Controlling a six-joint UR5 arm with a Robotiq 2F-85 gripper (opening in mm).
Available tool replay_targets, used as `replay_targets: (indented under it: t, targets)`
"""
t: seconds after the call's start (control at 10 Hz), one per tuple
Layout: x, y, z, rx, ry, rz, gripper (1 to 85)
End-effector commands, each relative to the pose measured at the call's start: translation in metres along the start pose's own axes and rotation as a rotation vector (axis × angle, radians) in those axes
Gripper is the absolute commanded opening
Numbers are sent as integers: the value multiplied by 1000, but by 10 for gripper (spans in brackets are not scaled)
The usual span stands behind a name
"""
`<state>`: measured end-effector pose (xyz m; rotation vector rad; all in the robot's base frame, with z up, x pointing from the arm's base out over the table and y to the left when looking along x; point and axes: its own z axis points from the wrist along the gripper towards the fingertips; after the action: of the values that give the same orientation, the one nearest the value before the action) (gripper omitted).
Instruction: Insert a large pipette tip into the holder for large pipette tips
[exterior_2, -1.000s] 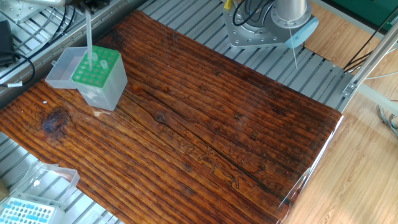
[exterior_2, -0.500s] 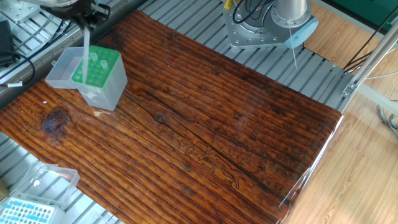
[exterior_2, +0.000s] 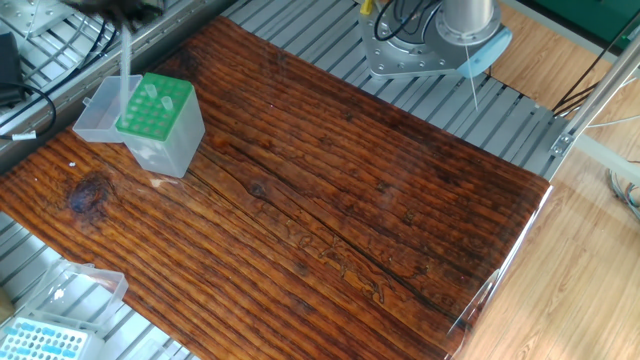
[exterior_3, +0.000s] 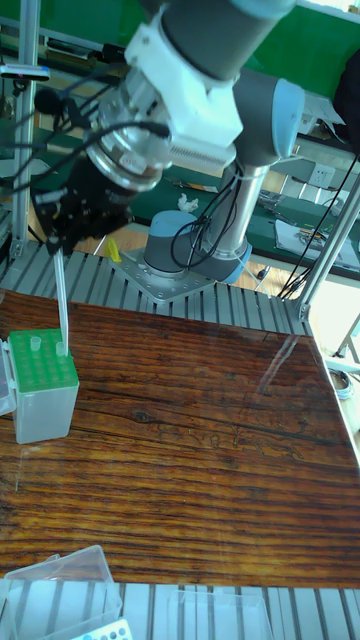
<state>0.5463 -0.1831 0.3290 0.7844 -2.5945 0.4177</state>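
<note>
A long translucent large pipette tip (exterior_3: 61, 300) hangs gripped beneath the gripper (exterior_3: 55, 243), its point over the green-racked holder (exterior_3: 42, 375).

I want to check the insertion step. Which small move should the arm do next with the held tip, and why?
Probably a short straight descent. The pincer holds the large pipette tip nearly upright, with its point at the green rack of the holder for large pipette tips, beside tips already seated there. Most of its length stands above the rack, so it does not look fully seated.
</note>
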Motion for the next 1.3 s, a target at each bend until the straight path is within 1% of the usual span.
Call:
replay_targets:
  t: [0.0, 0.1, 0.2, 0.3, 0.4, 0.5, 0.6, 0.7, 0.8, 0.9, 1.0, 1.1, 1.2]
  targets:
    - [20, -11, -21, -13, 59, -135, 10]
    - [23, -9, 1, 8, 76, -192, 10]
    - [32, -19, 16, 95, 113, -181, 10]
    - [43, -26, 19, 166, 156, -174, 10]
    - [47, -27, 19, 182, 171, -189, 10]
    - [46, -27, 17, 179, 170, -212, 10]
    - [44, -27, 14, 178, 162, -211, 10]
    - [42, -28, 11, 182, 165, -215, 10]
    - [39, -32, 8, 198, 162, -217, 10]
    - [33, -36, 4, 204, 152, -243, 10]
    - [25, -42, 3, 227, 134, -279, 10]
    - [20, -42, 5, 231, 120, -301, 10]
    - [17, -37, 9, 212, 94, -298, 10]
